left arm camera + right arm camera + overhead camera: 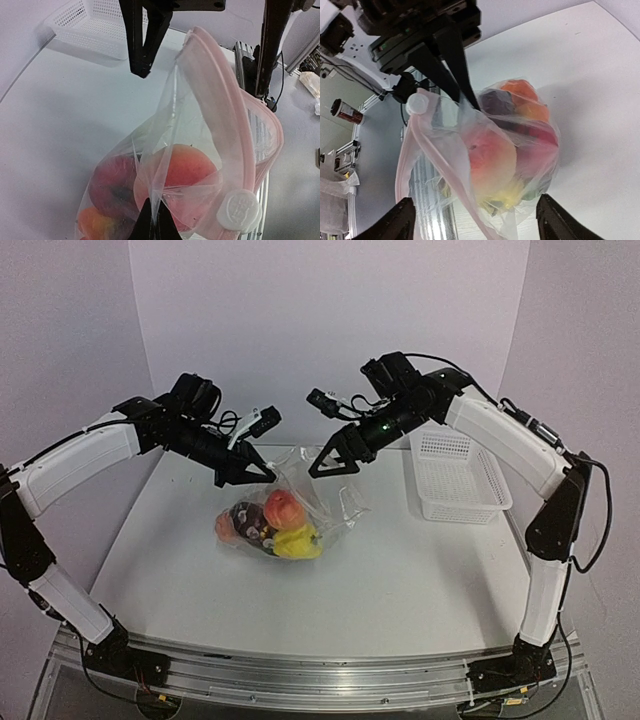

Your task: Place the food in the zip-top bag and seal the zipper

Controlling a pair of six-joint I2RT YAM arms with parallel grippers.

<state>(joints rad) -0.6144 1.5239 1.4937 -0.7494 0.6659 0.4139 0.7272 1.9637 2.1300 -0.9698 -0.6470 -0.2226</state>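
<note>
- subject: the zip-top bag (335, 502) hangs in the air just below and between the two grippers, with its upper film drawn up toward them. the food (283, 510) is already inside, bunched at the low end beneath the left gripper.
- handling: the film is thin, soft and slick. it creases wherever it is pinched and keeps no shape of its own. the bag is judged light in itself, but the toy fruit weights the low end, so it would likely sag and swing if moved.
- the zipper (222, 105): a pinkish strip, stiffer than the film, standing in an open loop to the right of the left gripper's tips. a white slider (240, 212) sits on it near those tips. the mouth is not sealed.
- where to take hold: judged best on the strip itself or on the film just under it, with one end pinned while the slider is worked. loose film in mid-panel would probably stretch and slip.
- left gripper (268, 472): clenched, with a fold of bag film pinched between its tips, as the left wrist view shows.
- right gripper (335, 469): jaws spread wide, clamping nothing. the bag lies ahead of it, between the lines of its two fingers. whether either finger brushes the film cannot be told.
- the white basket (455, 480) stands apart, on the right gripper's outer side.
</note>
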